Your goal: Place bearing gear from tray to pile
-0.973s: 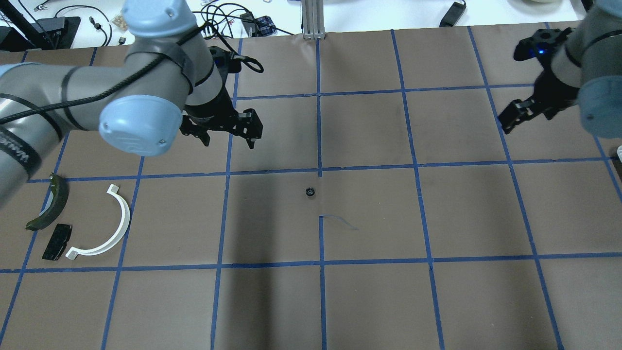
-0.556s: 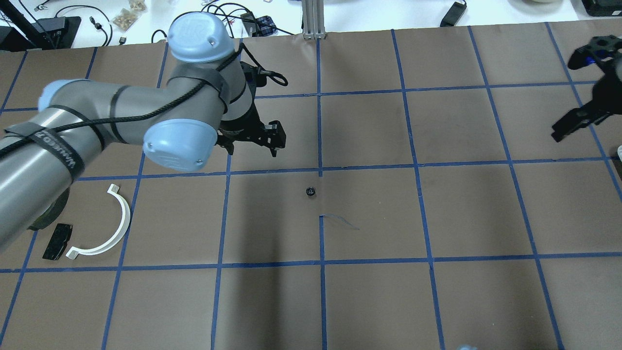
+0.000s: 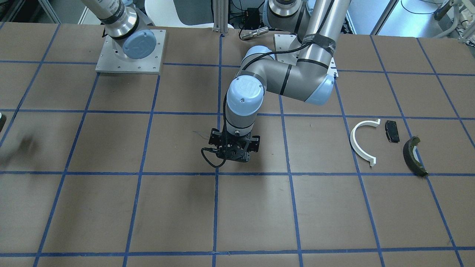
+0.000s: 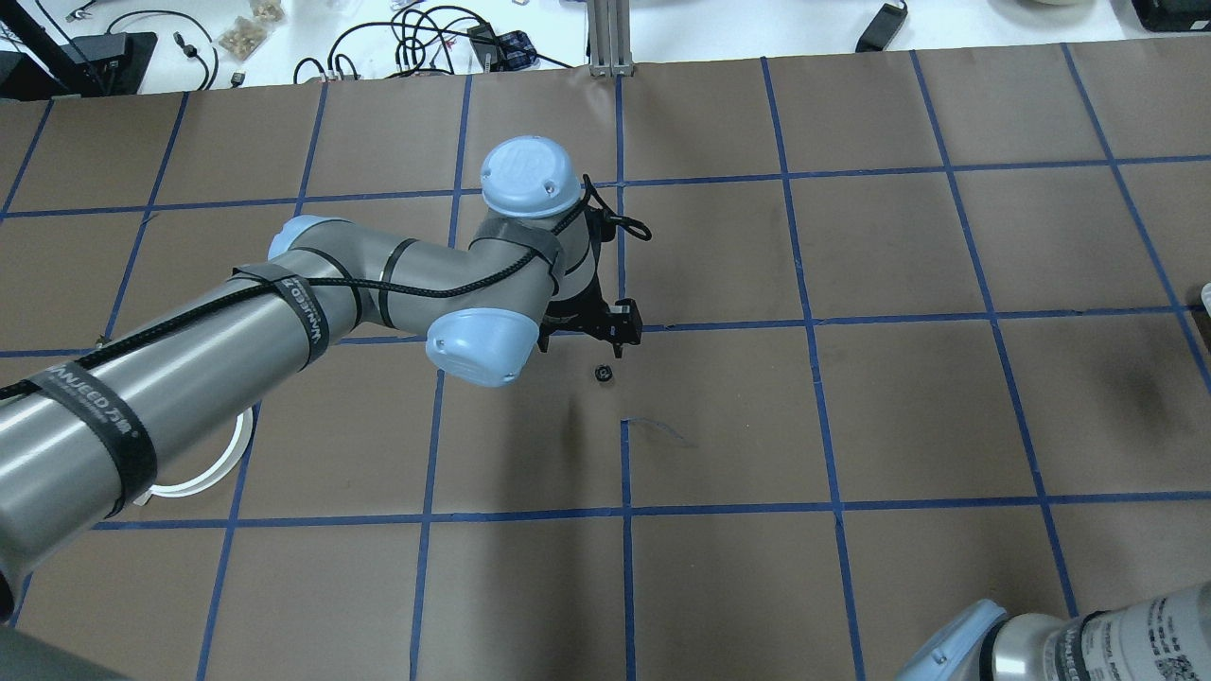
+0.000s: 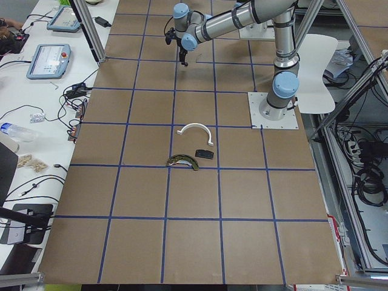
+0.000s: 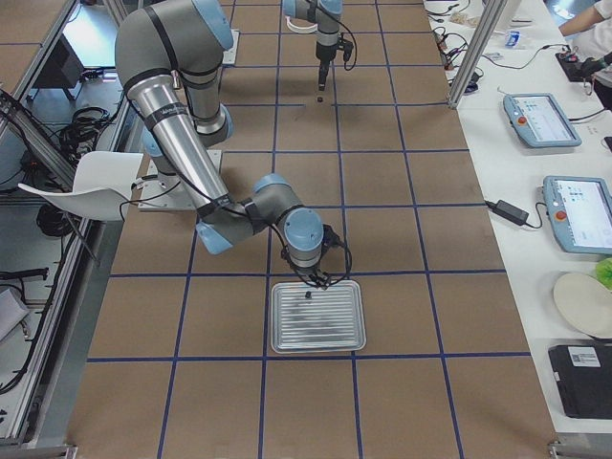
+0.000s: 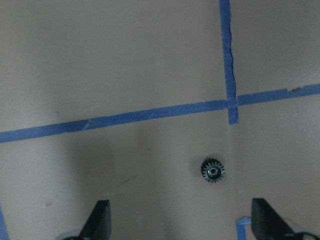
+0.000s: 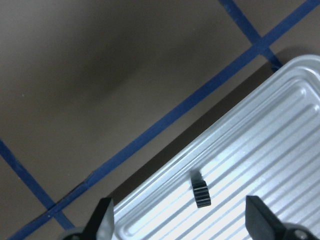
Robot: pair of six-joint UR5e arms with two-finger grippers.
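Observation:
A small black bearing gear [image 4: 603,374] lies on the brown table near the centre; it also shows in the left wrist view [image 7: 212,170]. My left gripper [image 4: 579,348] hovers just behind it, open and empty, its fingertips [image 7: 102,220] wide apart. My right gripper [image 8: 181,222] is open above a silver tray [image 6: 287,335] that holds another small black gear [image 8: 201,194]. The pile lies apart: a white half-ring [image 3: 358,142], a black pad [image 3: 392,131] and an olive shoe [image 3: 413,150]. In the overhead view my left arm hides most of the pile.
Blue tape lines divide the table into squares. My right arm's elbow [image 4: 1041,643] shows at the overhead view's bottom right. Cables and tablets lie on the white benches beyond the table's edges.
My left arm has swung right and forward from near the pile to just above the loose gear. My right gripper has left the overhead view at the right.

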